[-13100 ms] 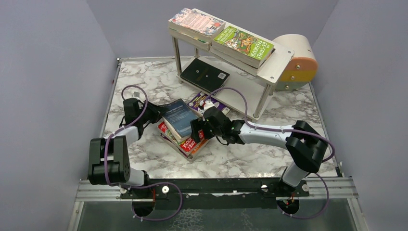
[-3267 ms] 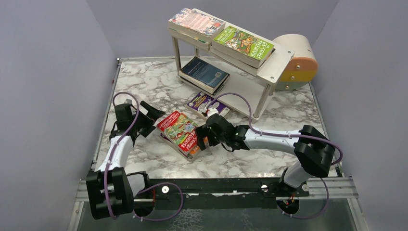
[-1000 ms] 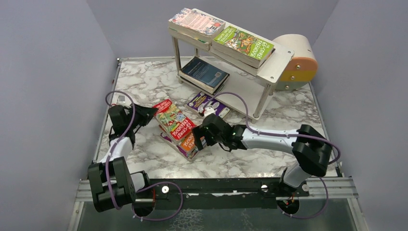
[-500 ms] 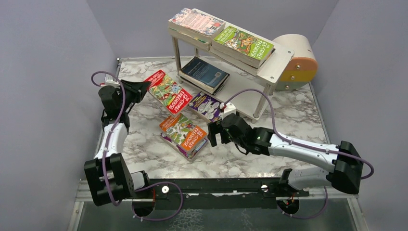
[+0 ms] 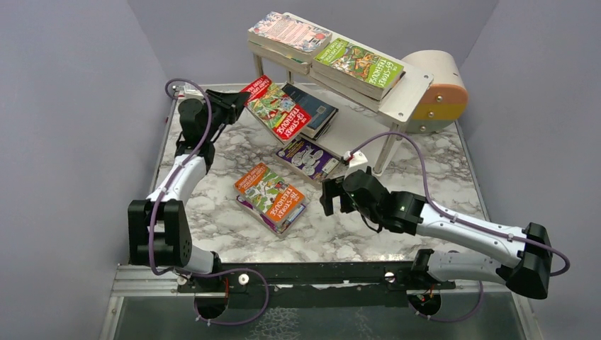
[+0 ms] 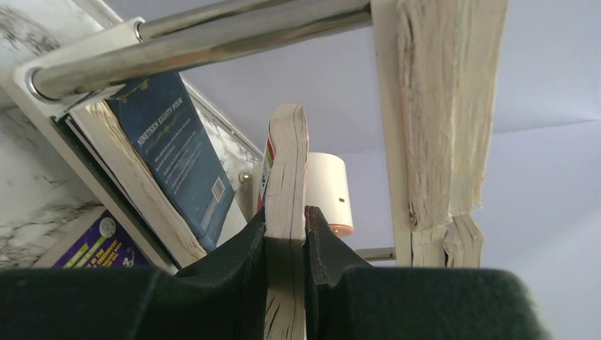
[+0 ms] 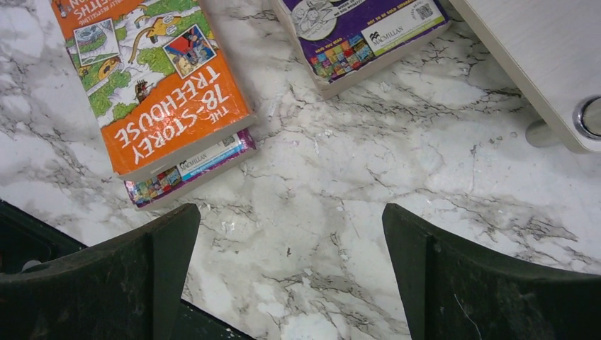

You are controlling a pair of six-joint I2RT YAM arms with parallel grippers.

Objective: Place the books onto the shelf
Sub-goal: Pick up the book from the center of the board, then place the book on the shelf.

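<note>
While right jaws stay spread, left jaws pinching the red book (image 5: 278, 108) have neared the shelf (image 5: 409, 92).

Red book (image 5: 278, 110) tilted at the shelf (image 5: 407, 95), orange book (image 5: 271, 190) lying flat

Lower book (image 7: 190, 167) mostly under orange book (image 7: 159, 99)

Walls: plain lavender-grey panels (image 5: 71, 106), three sides.
Counter: white-grey marbled slab (image 5: 220, 228); black metal rail (image 5: 319, 273) along near edge.
</note>
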